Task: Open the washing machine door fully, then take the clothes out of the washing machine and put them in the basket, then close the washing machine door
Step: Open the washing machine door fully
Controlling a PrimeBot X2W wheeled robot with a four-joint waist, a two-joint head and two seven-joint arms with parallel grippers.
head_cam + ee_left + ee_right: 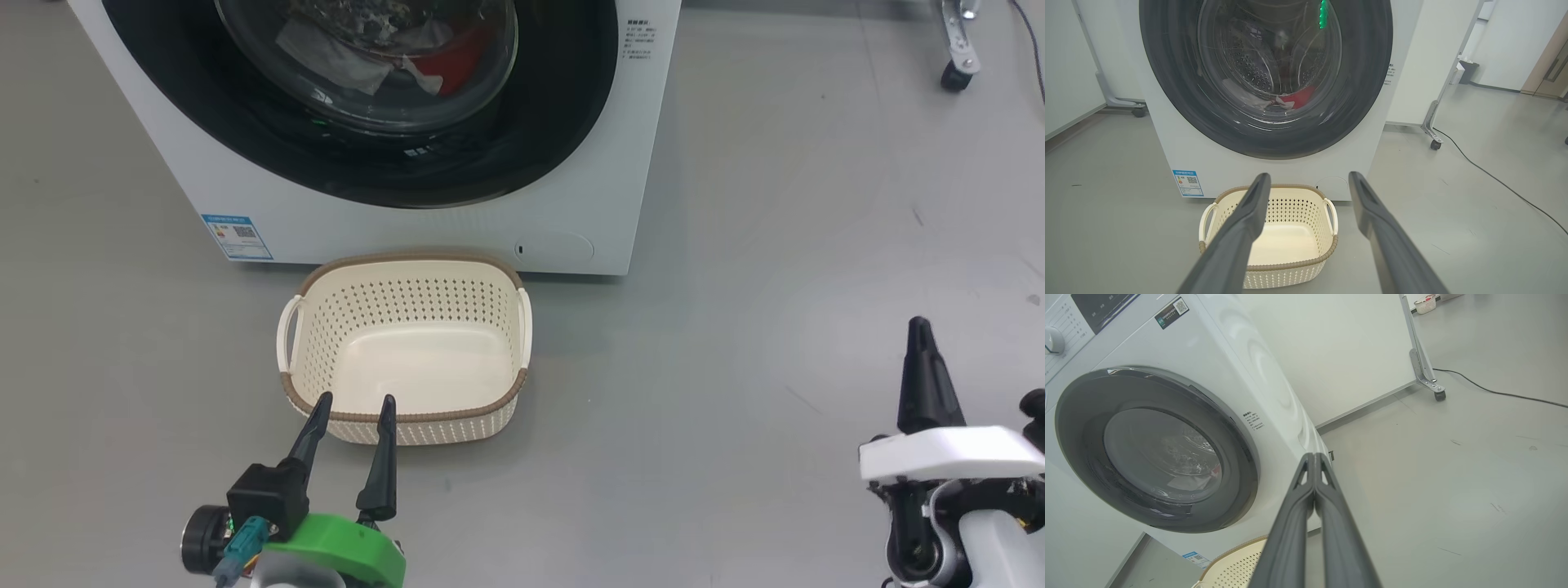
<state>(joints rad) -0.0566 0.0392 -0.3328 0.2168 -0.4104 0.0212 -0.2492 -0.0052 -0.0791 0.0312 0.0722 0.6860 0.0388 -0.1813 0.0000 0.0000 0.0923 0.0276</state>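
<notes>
Blue label (237, 237), small print (639, 41) on the washing machine (612, 163): too small to read

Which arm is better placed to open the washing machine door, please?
Probably right: the right gripper, shut, points just beside the washing machine door; the left gripper hangs open low by the basket.

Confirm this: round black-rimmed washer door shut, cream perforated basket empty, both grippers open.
Wrong on one count: the right gripper is shut, jaws pressed together, as the right wrist view shows. The round black-rimmed glass door is shut, the cream perforated plastic basket is empty, the left gripper is open.
</notes>
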